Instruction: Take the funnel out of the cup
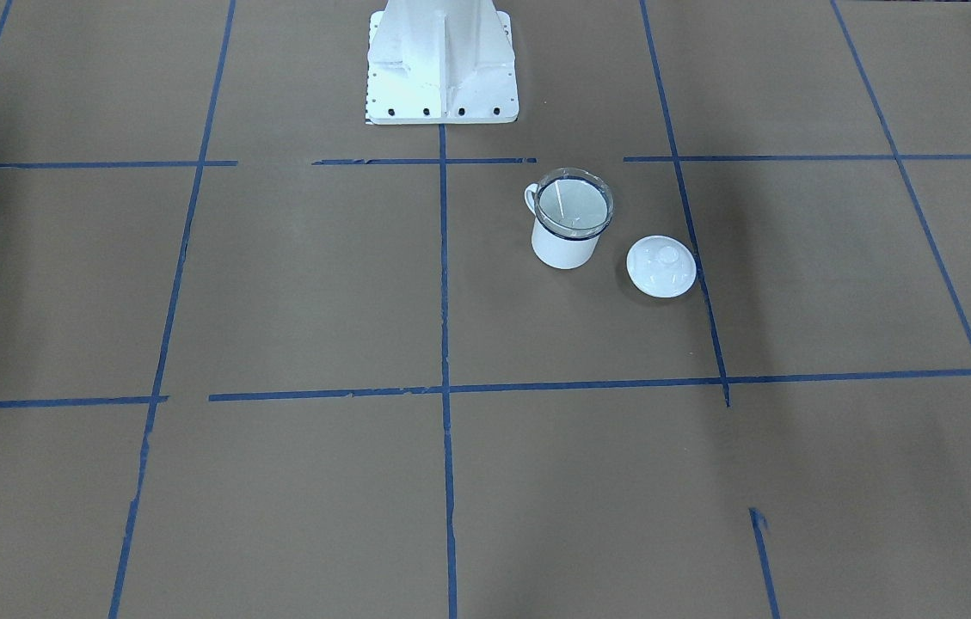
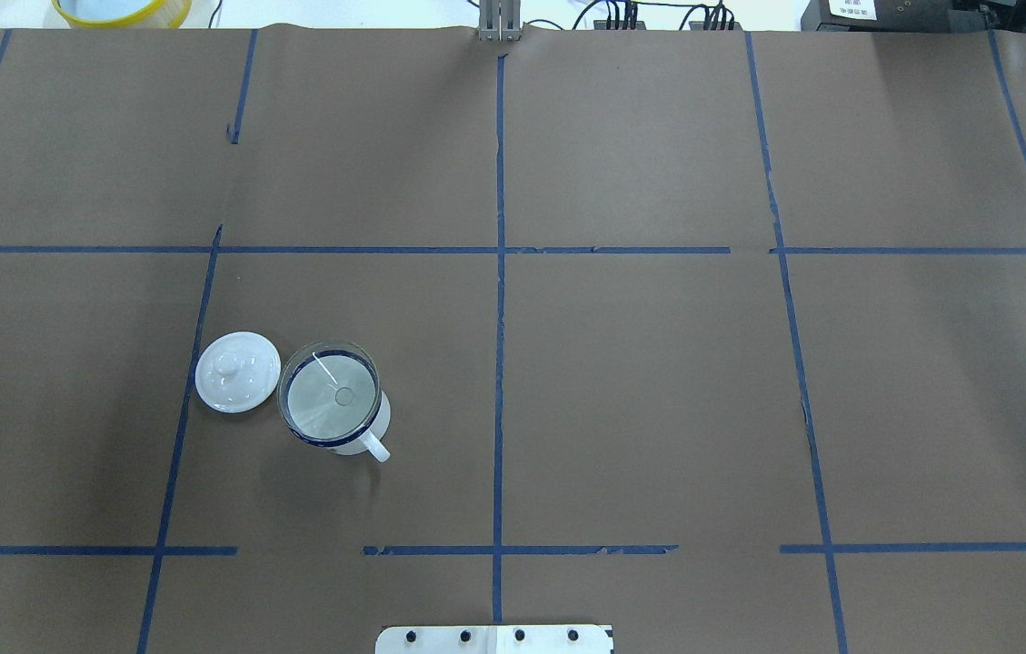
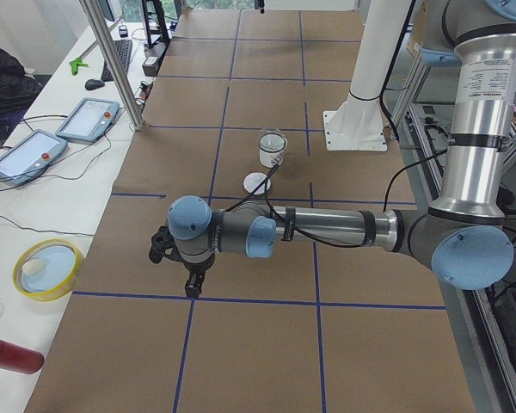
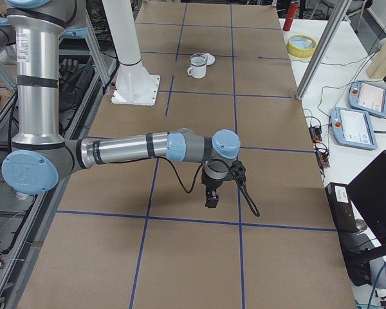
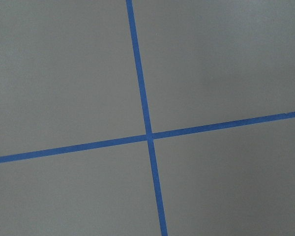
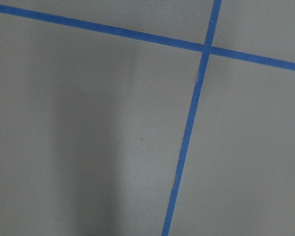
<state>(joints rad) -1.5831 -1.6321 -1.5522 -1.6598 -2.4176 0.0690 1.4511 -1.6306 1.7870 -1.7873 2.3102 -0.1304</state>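
- Front view: clear funnel [image 1: 574,206] sits in the cup [image 1: 565,251]. A white lid [image 1: 661,266] lies just beside it on the table [image 1: 296,284].
- Overhead: cup stands in the robot's left half.
- Left side view: left gripper [image 3: 191,288] hangs well apart from the cup; cannot tell if clenched.
- Right side view: right gripper [image 4: 211,201] is likewise far off; grip state unreadable.
- Wrist views: blue tape [image 5: 148,135] crossings only.

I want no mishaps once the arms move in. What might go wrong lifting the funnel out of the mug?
The clear funnel seems to sit rim to rim on the cup, so the jaws may pinch both and drag or tip the cup. The lid lies close beside the cup; jaws coming down on that side may knock it.
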